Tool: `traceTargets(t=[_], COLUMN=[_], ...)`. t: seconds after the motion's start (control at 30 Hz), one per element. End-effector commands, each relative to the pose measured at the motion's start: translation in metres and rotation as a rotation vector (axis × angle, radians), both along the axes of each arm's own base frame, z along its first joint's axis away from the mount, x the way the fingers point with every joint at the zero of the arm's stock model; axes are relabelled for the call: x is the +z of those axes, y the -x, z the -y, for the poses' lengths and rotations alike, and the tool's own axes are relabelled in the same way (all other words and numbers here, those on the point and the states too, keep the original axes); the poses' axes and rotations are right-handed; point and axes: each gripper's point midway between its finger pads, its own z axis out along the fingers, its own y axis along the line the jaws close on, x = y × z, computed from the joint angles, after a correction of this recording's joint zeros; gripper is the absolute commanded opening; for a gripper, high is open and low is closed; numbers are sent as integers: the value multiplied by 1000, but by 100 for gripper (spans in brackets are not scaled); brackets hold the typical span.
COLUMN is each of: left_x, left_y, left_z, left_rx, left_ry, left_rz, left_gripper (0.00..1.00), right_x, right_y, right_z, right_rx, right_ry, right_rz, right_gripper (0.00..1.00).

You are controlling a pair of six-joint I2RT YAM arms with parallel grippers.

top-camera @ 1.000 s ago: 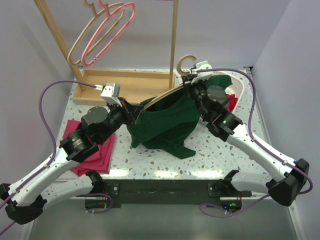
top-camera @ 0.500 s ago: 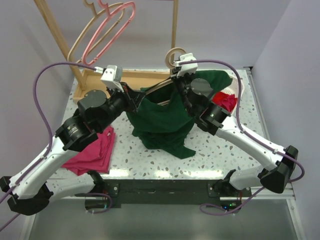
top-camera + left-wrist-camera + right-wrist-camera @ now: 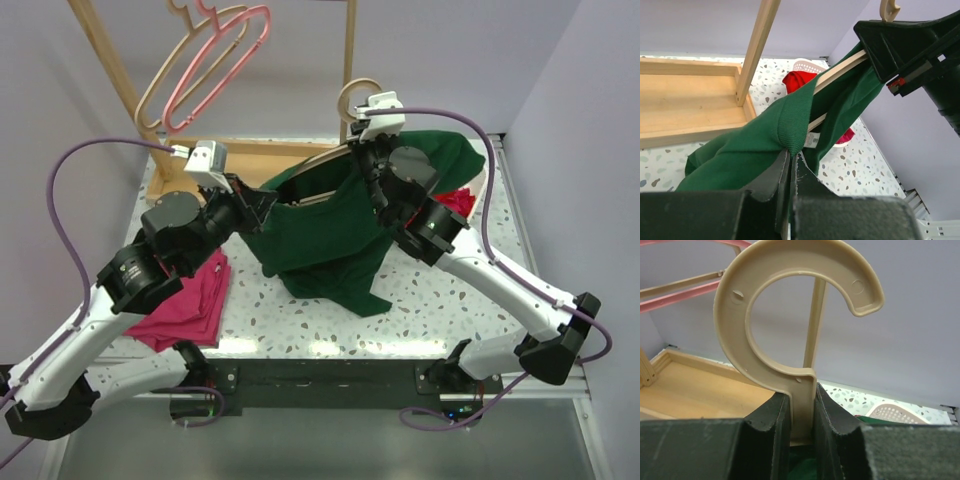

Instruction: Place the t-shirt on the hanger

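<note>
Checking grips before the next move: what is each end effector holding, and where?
Left end effector pinches the t-shirt at its ribbed neckline; right end effector clamps the hanger just below its hook.

Dark green t-shirt (image 3: 320, 240), pale beige hanger (image 3: 732, 320), white speckled table (image 3: 430, 310), magenta garment (image 3: 190, 305), red garment (image 3: 799, 81)

Right gripper (image 3: 360, 140) now higher and farther left than a second ago, carrying hanger (image 3: 357, 98) up; hook closes on rack post (image 3: 349, 45). Left gripper (image 3: 255, 200) higher too, wrist swung left. Lifted with them, t-shirt (image 3: 320, 235) hangs longer, collar pulled wider, sleeve spreads farther over basket (image 3: 806, 64).
</note>
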Motion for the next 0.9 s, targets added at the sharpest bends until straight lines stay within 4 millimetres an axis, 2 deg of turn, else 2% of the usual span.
traceTargets(t=[0.0,0.03,0.1,0.13,0.17,0.23,0.4,0.5,0.57,0.7,0.73,0.87], left_x=[35,49,51,60,58,65,56,46,48,34,24,19], left_y=[-10,-12,-22,-24,-30,-37,-47,-54,-53,-55,-57,-60], left_z=[21,21,31,33,39,38,37,14,7,20,29,40], left_rx=[-32,-22,-20,-19,-21,5,30,104,96,26,-9,-69], left_ry=[102,114,98,107,96,89,34,-13,-23,-76,-104,-135], left_rz=[37,57,58,75,73,92,90,95,116,104,84,89], left_gripper=[0,0,0,0,0,0,0,0,0,6,8,25], right_x=[19,15,10,7,5,2,1,-4,-10,-21,-21,-26], right_y=[11,17,20,21,21,21,17,15,17,22,22,25], right_z=[-15,-24,-34,-38,-42,-47,-43,-40,-45,-51,-51,-57], right_rx=[46,73,94,104,118,136,133,171,207,248,250,288], right_ry=[-78,-75,-70,-72,-74,-73,-73,-90,-92,-102,-101,-95], right_rz=[29,23,18,14,8,0,-14,-37,-50,-79,-82,-119], right_gripper=[0,0,0,0,0,0,0,0,0,0,0,0])
